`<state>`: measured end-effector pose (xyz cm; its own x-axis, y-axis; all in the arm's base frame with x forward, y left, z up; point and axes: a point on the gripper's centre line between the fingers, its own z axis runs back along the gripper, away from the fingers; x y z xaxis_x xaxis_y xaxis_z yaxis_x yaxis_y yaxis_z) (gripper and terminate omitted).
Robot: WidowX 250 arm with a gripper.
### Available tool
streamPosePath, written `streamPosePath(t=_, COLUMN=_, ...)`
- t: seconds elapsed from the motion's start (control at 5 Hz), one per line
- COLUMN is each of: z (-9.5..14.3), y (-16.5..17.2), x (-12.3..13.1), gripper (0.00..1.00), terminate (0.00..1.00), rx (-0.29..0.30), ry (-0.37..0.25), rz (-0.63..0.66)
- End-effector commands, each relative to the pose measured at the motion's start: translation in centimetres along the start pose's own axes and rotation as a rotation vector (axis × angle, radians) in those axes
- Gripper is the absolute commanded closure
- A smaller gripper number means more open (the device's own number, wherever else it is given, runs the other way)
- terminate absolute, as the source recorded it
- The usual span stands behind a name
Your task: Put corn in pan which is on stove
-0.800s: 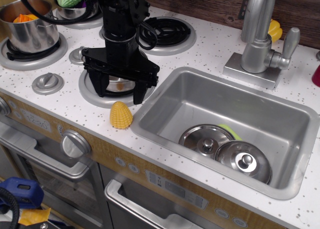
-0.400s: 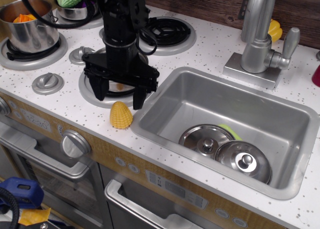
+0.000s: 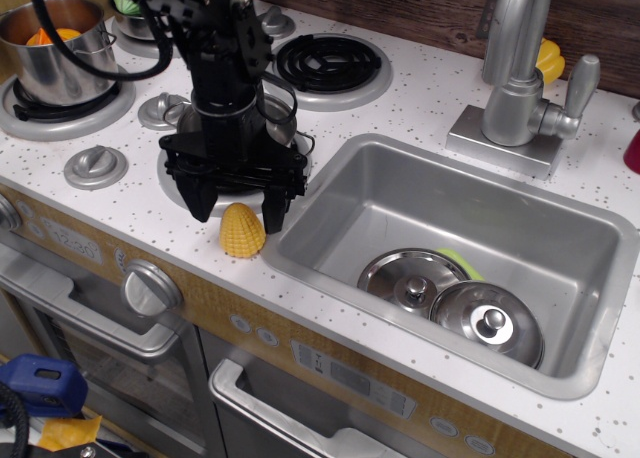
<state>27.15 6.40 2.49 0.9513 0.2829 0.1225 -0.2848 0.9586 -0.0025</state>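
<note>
The oven panel's display reads "12:30". The black gripper [image 3: 237, 204], jaws spread wide, has been lowered to straddle the bumpy yellow toy corn stub [image 3: 242, 230], which is left unmoved on the white speckled stove [image 3: 130, 193] beside the steel sink basin [image 3: 590, 278].

The gripper [image 3: 237, 202] has moved down from over the pan, its open fingers now straddling the corn [image 3: 241, 230].
</note>
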Motion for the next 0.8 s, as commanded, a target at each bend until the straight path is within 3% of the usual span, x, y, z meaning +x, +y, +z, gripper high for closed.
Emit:
streamPosePath(t=0.0, z=-0.7, y=0.6, x=0.3, gripper=0.00, terminate=0.00, rx=-0.023, ry=-0.042, rz=0.010)
streamPosePath(t=0.2, z=-0.6, y=0.7, x=0.5, gripper=1.00, terminate=0.00, rx=-0.019, ry=-0.037, rz=0.008)
streamPosePath(t=0.4, z=0.3, y=0.5, x=0.5, gripper=1.00, terminate=0.00, rx=-0.008, ry=-0.024, rz=0.002)
streamPosePath(t=0.6, z=3.6, y=1.1, x=1.6, gripper=1.00, terminate=0.00, rx=0.066, ry=0.020, rz=-0.042)
